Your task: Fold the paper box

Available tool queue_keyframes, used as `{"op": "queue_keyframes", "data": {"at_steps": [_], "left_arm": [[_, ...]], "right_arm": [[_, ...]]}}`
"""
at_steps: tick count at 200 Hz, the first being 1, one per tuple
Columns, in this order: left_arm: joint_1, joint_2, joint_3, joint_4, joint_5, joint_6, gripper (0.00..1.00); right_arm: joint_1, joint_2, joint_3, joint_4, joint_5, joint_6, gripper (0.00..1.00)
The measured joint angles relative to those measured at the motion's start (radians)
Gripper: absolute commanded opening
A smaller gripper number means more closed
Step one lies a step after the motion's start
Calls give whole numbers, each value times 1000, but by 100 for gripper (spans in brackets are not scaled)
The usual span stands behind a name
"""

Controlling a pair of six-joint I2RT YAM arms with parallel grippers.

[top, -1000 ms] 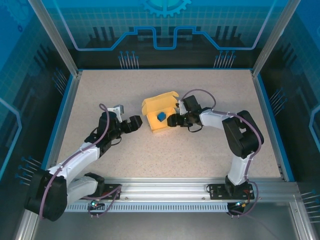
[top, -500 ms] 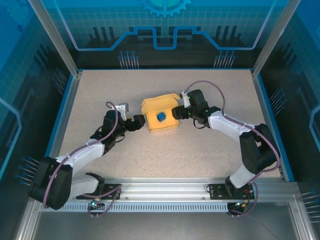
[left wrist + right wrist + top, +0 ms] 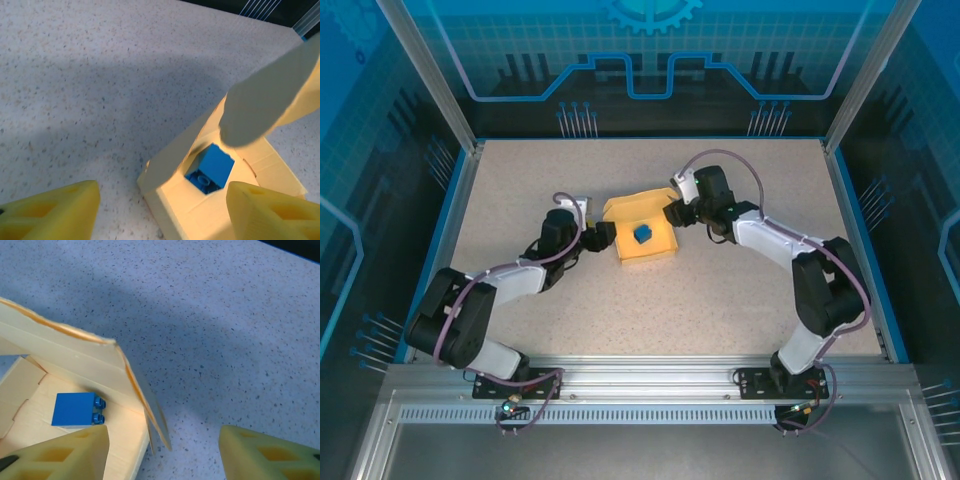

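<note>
The pale yellow paper box (image 3: 658,247) stands open-topped at the table's middle, a flap raised on its far side, with a tiny blue cube (image 3: 642,233) inside. My left gripper (image 3: 604,235) is open at the box's left wall. In the left wrist view the left gripper (image 3: 162,217) straddles the box's (image 3: 172,157) near corner, the blue cube (image 3: 210,167) beyond it and a blurred flap above. My right gripper (image 3: 677,212) is open at the far right corner. In the right wrist view the right gripper (image 3: 162,455) spans the edge of the box's (image 3: 65,357) right wall, beside the cube (image 3: 75,410).
The speckled table (image 3: 740,280) is ringed by a blue rim and aluminium posts (image 3: 470,150). Bare tabletop lies to the right of the box (image 3: 240,340) and to its left (image 3: 75,90).
My left arm has closed in on the box. The left gripper moved right and up to its left wall. The right gripper moved up to the far right corner. The box stayed put.
</note>
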Motion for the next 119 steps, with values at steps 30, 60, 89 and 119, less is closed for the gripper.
{"op": "queue_keyframes", "data": {"at_steps": [30, 60, 89, 119], "left_arm": [[-1, 33, 55, -1, 5, 35, 48], [-1, 50, 84, -9, 8, 63, 37], [-1, 74, 90, -11, 12, 66, 30], [-2, 89, 91, -23, 16, 69, 25]], "right_arm": [[0, 37, 40, -4, -12, -32, 45], [1, 63, 71, -9, -11, -49, 39], [2, 74, 84, -17, -11, -61, 34], [4, 79, 86, -23, -7, -62, 30]]}}
